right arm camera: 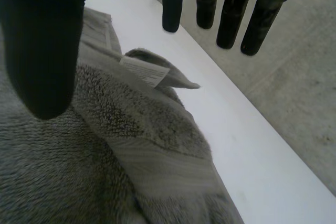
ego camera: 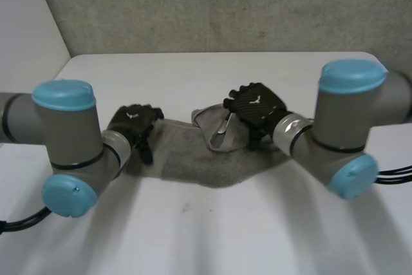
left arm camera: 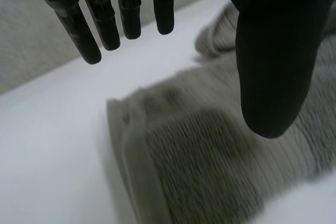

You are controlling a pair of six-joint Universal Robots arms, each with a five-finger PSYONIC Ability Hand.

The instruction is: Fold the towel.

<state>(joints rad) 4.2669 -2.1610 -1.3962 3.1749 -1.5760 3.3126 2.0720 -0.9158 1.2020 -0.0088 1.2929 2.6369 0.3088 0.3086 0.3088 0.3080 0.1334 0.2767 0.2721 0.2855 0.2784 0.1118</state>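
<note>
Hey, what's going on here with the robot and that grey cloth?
A grey towel lies rumpled on the white table. The robot's left hand is above its left end, and the right hand is above a turned-over corner showing a label. Both hands are open and grip nothing.

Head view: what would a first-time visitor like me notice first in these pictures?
A crumpled grey towel lies in the middle of the white table, between two black hands. The left hand is open at one end of it. The right hand is open over the other end, where a turned-over corner shows a white label.
</note>
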